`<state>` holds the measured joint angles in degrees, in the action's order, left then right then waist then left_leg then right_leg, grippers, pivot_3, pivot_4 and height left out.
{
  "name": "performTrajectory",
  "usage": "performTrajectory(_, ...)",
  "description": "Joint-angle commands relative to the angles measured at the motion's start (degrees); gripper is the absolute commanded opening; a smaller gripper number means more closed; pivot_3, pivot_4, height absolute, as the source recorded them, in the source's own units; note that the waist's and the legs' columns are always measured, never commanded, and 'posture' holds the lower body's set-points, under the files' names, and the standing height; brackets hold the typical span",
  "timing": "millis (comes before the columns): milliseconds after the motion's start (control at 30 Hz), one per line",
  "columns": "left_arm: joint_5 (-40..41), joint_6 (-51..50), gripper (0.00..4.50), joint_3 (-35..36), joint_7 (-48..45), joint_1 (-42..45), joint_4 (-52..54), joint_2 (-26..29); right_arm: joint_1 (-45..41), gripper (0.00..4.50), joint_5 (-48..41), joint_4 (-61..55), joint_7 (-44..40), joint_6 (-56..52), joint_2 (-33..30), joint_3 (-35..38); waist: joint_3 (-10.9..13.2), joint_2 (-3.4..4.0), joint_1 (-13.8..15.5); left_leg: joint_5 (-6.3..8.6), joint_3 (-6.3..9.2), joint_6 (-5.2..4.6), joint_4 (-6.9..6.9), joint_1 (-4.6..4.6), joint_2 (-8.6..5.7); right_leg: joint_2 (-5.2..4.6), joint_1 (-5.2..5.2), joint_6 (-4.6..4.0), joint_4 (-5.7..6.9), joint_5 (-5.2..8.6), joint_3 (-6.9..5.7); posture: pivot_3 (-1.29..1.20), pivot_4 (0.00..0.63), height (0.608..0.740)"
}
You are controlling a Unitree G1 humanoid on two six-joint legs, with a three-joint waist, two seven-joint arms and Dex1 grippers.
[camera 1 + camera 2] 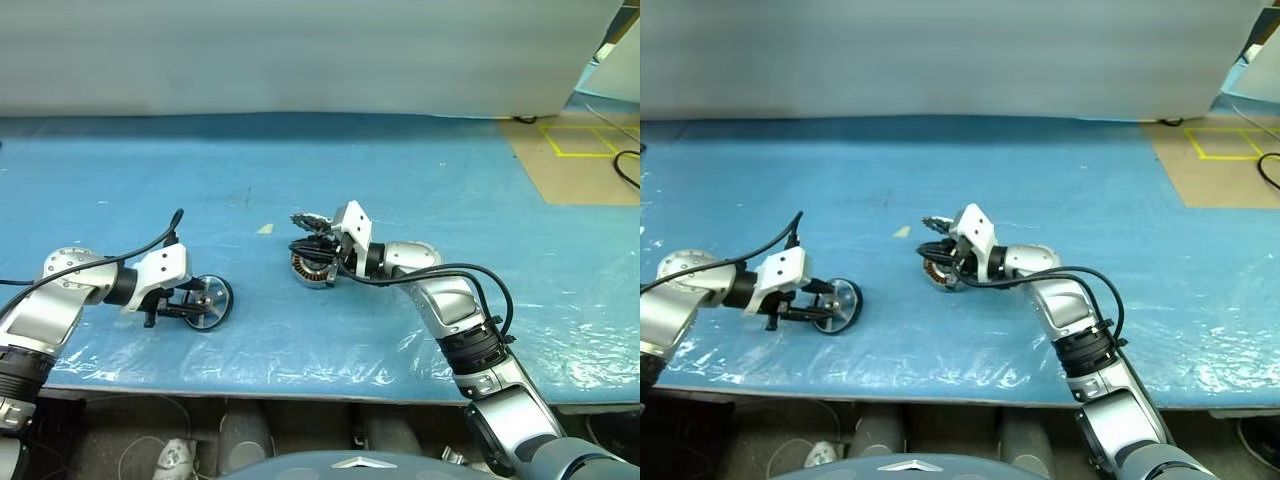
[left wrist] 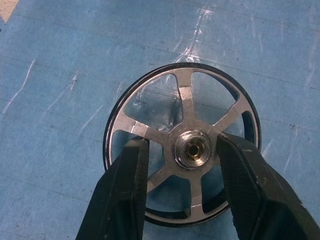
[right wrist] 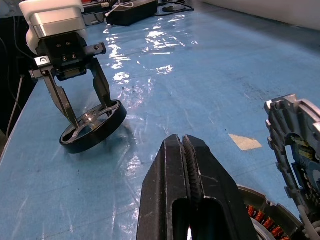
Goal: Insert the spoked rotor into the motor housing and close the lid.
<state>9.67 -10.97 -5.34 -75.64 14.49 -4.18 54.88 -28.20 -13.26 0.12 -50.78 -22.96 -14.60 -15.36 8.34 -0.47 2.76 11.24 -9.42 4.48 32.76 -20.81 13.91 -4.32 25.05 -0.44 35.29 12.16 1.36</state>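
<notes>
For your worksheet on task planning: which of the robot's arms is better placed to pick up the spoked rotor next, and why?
Left. Its fingers straddle the spoked rotor's hub, while the right gripper, shut, sits by the motor housing.

No readable text, label, brand, number or sign anywhere. Nothing legible on the spoked rotor [image 2: 182, 150], the motor housing [image 1: 312, 268], the lid [image 3: 295, 135] or the blue tabletop [image 1: 420, 180].
</notes>
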Motion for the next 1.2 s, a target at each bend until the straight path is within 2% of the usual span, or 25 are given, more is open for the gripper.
performTrajectory(33,1.3,-0.9,1.76,0.7,0.8,0.1,0.4,-1.5,-1.2,0.0,-1.6,-1.9,0.5,0.7,-0.1,2.2,0.0,0.0,0.1,0.0,0.0,0.0,0.02,0.01,-0.01,-0.01,0.0,0.0,0.02,0.0,0.01,0.0,0.15,0.74)
performTrajectory(300,12.7,-10.7,1.76,5.4,3.7,3.4,7.1,-9.1,-3.0,0.0,-0.9,1.7,1.7,2.7,-1.5,5.7,0.0,-0.02,0.3,0.0,0.0,0.0,0.11,-0.01,-0.02,-0.01,0.02,-0.01,0.14,0.01,0.06,0.0,0.15,0.74)
performTrajectory(533,15.6,-13.7,1.76,5.1,8.6,9.3,7.2,-15.2,-4.4,0.0,1.1,5.2,4.8,5.8,-2.0,7.1,0.0,-0.02,-0.1,0.0,0.0,0.0,0.14,-0.05,-0.02,0.02,0.06,0.0,0.18,0.0,0.11,0.0,0.15,0.74)
performTrajectory(1000,9.2,-11.6,1.76,-3.6,11.3,17.6,-1.1,-24.8,-3.6,0.0,3.2,5.8,8.5,8.5,-1.8,6.8,0.0,-0.05,-0.1,-0.01,0.04,0.0,0.14,-0.16,-0.03,0.02,0.11,0.01,0.15,-0.01,0.09,0.0,0.15,0.74)
performTrajectory(1200,6.8,-9.6,1.76,-5.3,10.3,19.3,-4.8,-25.9,-3.0,0.0,3.0,4.7,9.1,8.1,-2.0,6.8,0.0,-0.05,-0.2,-0.01,0.04,0.0,0.11,-0.16,-0.03,0.03,0.12,0.02,0.15,-0.01,0.1,0.0,0.15,0.74)
